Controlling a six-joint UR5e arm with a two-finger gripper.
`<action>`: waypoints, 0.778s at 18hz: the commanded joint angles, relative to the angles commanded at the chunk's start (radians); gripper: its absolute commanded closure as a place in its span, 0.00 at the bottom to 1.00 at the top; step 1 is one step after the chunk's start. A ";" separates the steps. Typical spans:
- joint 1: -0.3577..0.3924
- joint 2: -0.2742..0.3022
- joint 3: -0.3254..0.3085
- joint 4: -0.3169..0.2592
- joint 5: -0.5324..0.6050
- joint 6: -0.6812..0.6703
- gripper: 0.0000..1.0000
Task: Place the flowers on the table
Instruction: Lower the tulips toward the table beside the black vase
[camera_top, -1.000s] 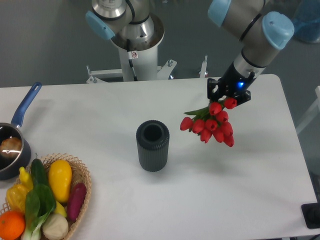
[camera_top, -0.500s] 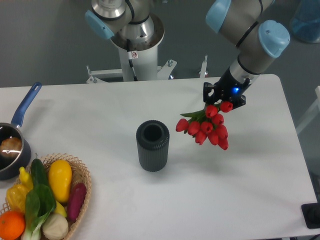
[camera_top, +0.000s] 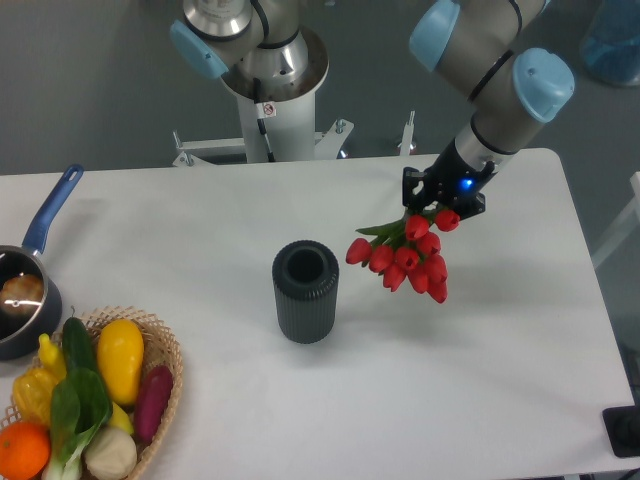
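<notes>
The flowers (camera_top: 405, 256), a bunch of red tulips with green leaves, hang heads-down above the white table (camera_top: 480, 380), right of centre. My gripper (camera_top: 443, 196) is shut on their stems from above; the stems themselves are hidden behind the gripper body. The tulip heads point down and to the left, and whether they touch the tabletop cannot be told.
A dark ribbed cylindrical vase (camera_top: 305, 291) stands upright left of the flowers. A wicker basket of produce (camera_top: 95, 400) sits at the front left corner. A blue-handled pot (camera_top: 25, 290) rests at the left edge. A second arm's base (camera_top: 265, 60) stands behind the table.
The gripper and the flowers have shifted a little to the left and downward, nearer the vase. Everything else is unmoved.
</notes>
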 joint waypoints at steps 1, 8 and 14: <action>0.000 -0.003 0.000 0.000 0.000 0.002 0.64; 0.000 -0.006 -0.005 0.000 0.002 0.000 0.63; -0.002 -0.005 -0.006 -0.002 0.000 -0.009 0.60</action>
